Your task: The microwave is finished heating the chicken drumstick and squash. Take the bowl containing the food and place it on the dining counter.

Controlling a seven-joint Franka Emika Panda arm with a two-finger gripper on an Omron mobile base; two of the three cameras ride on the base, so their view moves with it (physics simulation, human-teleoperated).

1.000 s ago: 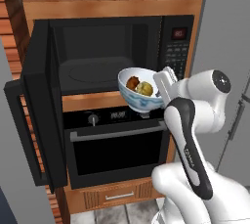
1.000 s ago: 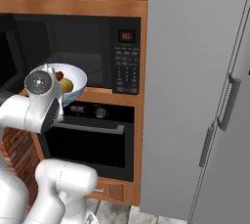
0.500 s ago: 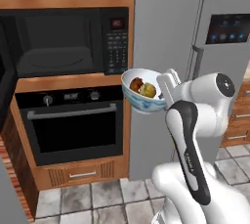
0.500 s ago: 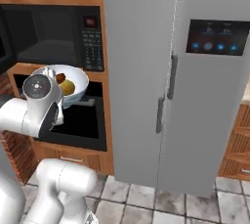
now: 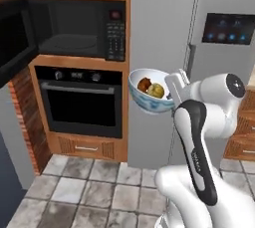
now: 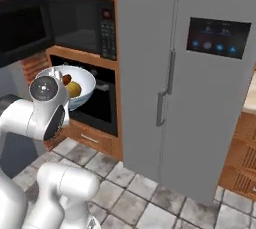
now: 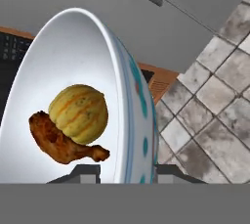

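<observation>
The bowl (image 5: pixel 149 92) is out of the microwave (image 5: pixel 74 28) and carried in the air in front of the grey fridge (image 6: pixel 200 73), right of the oven (image 5: pixel 82 100) — the end effector (image 7: pixel 124 171) is closed on its rim, one finger inside the wall and one outside. The chicken drumstick (image 7: pixel 61 142) and the squash (image 7: pixel 79 112) lie touching inside it. My judgement: removal is done, and what is left is the trip to the dining surface — and setting the bowl down there.
</observation>
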